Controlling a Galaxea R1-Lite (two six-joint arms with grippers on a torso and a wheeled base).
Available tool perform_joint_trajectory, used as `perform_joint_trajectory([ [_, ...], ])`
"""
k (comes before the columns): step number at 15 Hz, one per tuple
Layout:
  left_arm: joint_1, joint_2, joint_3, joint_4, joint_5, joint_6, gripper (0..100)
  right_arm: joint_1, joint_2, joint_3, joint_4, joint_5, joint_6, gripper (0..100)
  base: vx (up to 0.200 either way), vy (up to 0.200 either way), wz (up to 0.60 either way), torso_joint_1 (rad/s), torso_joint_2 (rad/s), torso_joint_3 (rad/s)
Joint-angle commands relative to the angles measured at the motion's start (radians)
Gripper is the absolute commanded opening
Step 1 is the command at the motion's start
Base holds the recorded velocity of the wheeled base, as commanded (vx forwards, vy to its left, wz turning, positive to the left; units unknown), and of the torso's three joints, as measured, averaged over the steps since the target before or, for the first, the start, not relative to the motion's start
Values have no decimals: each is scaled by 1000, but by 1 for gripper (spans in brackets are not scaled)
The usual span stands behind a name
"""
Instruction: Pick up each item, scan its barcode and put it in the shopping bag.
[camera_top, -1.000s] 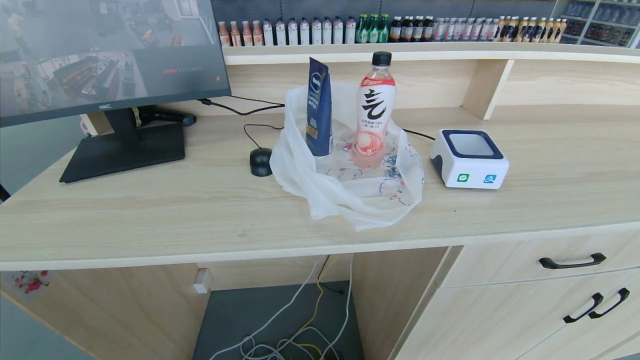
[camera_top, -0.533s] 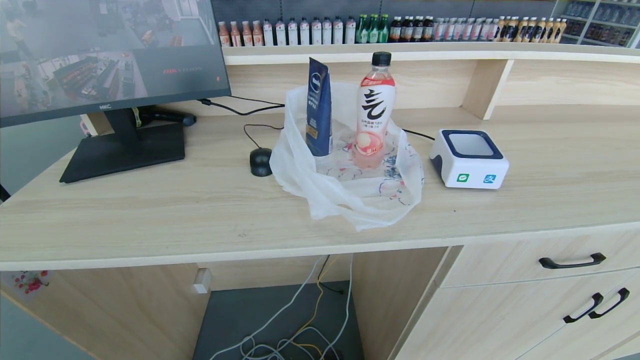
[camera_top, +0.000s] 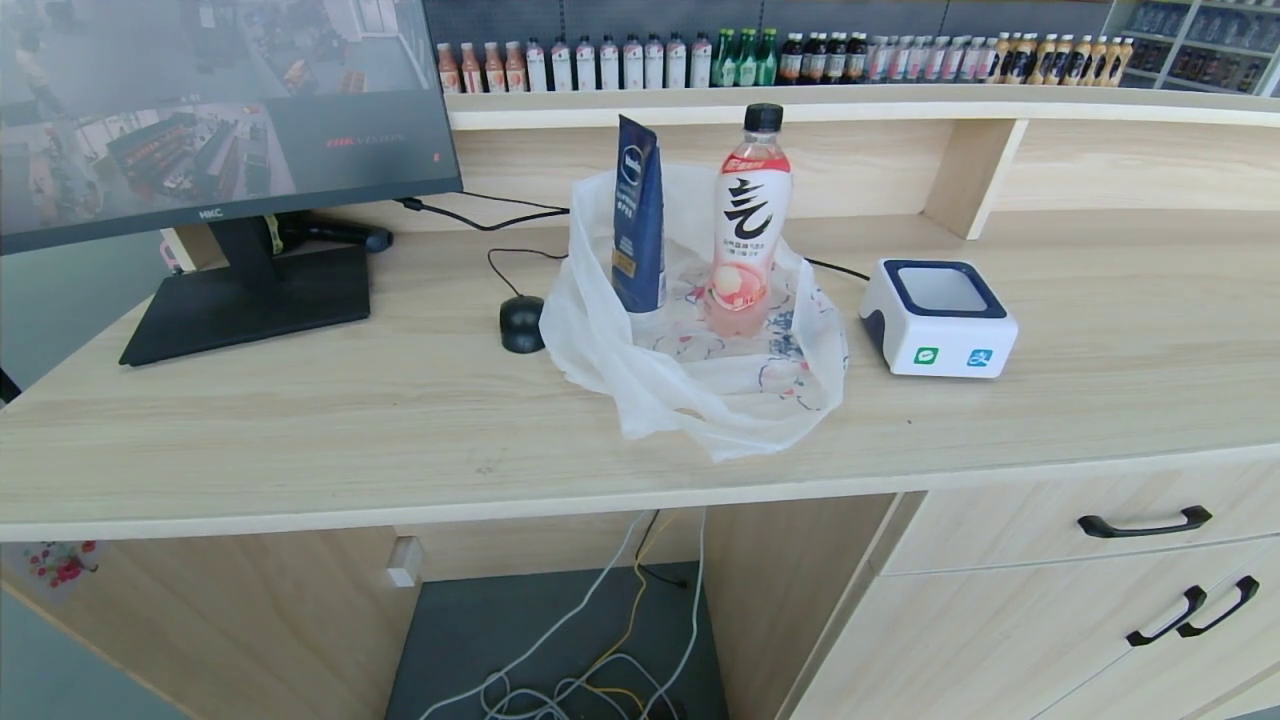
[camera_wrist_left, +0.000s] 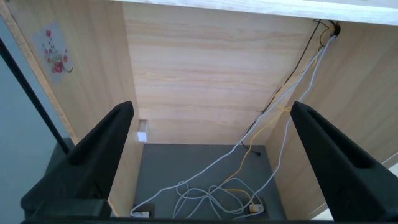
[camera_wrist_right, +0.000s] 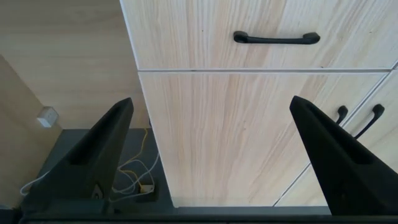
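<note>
My left gripper (camera_wrist_left: 212, 109) hangs with its two dark fingers spread wide and nothing between them; it sits lower than the counter (camera_top: 300, 420) top, facing the open recess under it, where loose cables (camera_wrist_left: 217, 193) lie on the dark floor ahead of and below the fingertips. My right gripper (camera_wrist_right: 211, 102) is likewise agape and empty; it faces the pale drawer fronts, with a black drawer handle (camera_wrist_right: 277, 38) ahead of it and higher than the fingertips.

The shopping bag (camera_top: 700, 390) lies up on the counter, above both grippers and well apart from them; it is slumped open, its white plastic gathered around the two items. The blue tube (camera_top: 638, 230) stands upright inside the bag on my left-gripper side; the bottle (camera_top: 748, 225), pink with a black cap, stands upright just beside it on my right-gripper side.

The scanner (camera_top: 937, 317), a white box with a dark-rimmed window, sits on the counter near the bag, over towards my right gripper's side; a black mouse (camera_top: 521, 323) rests just beside the bag on the other side; farther that way stands a monitor (camera_top: 200, 100).
</note>
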Motion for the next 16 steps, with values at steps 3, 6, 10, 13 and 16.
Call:
perform_joint_trajectory([
  [3, 0, 0, 0, 0, 1, 0, 100, 0, 2, 0, 0, 0, -1, 100, 0, 0, 0, 0, 0, 0],
  [6, 0, 0, 0, 0, 1, 2, 100, 0, 2, 0, 0, 0, -1, 100, 0, 0, 0, 0, 0, 0],
  [10, 0, 0, 0, 0, 1, -1, 100, 0, 2, 0, 0, 0, -2, 100, -100, 0, 0, -6, 2, 2],
  [13, 0, 0, 0, 0, 1, -1, 100, 0, 2, 0, 0, 0, -2, 100, -67, 0, 0, 6, 4, -2],
  [16, 0, 0, 0, 0, 1, -1, 100, 2, 2, 0, 0, 0, -1, 100, 0, 0, 0, 0, 0, 0],
])
